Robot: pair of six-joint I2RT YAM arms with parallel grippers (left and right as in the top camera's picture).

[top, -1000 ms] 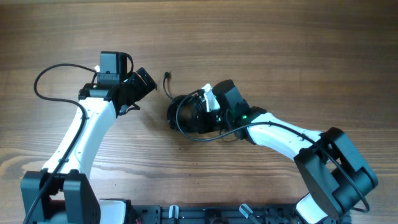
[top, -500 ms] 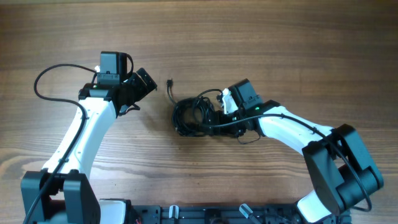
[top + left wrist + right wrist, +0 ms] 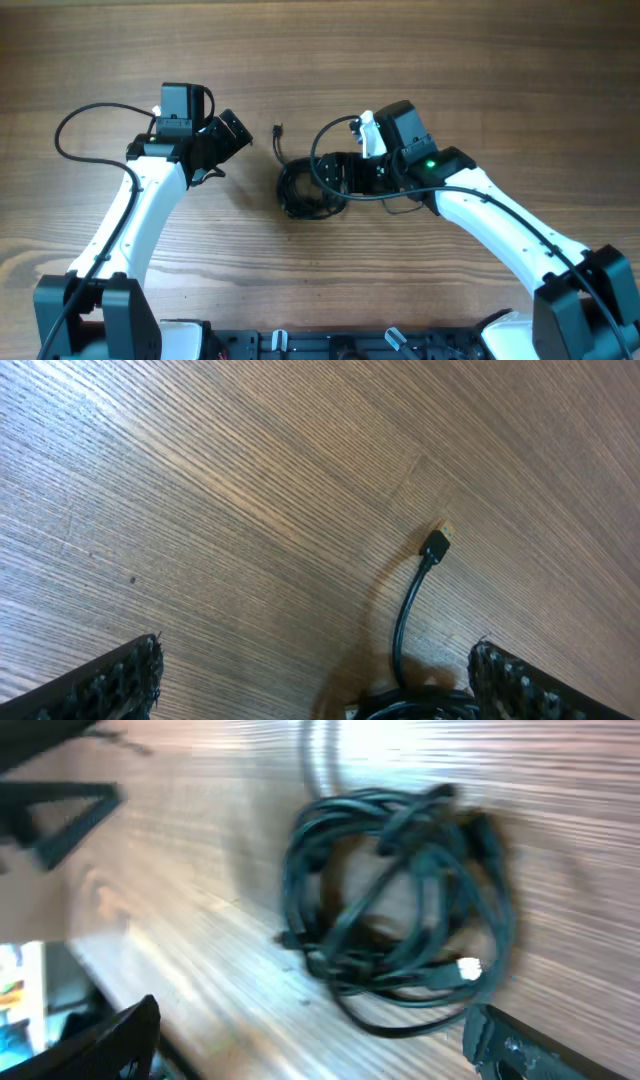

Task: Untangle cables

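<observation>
The cables (image 3: 310, 188) lie as one tangled black coil in the middle of the wooden table (image 3: 450, 60). A free end with a small plug (image 3: 277, 130) sticks out toward the far side. My right gripper (image 3: 345, 172) hovers open just right of the coil. In the right wrist view the coil (image 3: 400, 900) with its whitish tip (image 3: 467, 968) lies ahead of the open gripper (image 3: 320, 1050), with nothing held. My left gripper (image 3: 238, 136) stands open to the left of the coil. Its view shows the plug end (image 3: 437, 543) and the coil's edge (image 3: 420, 710) between the fingers (image 3: 120, 680).
A thicker black wire (image 3: 75, 125) loops out from the left arm at the far left. The arms' bases and a black rail (image 3: 330, 345) sit along the near table edge.
My right gripper has opened and let go of the cables, and that arm has pulled back to the right. The plug end shifted slightly right. The left arm has not moved.
</observation>
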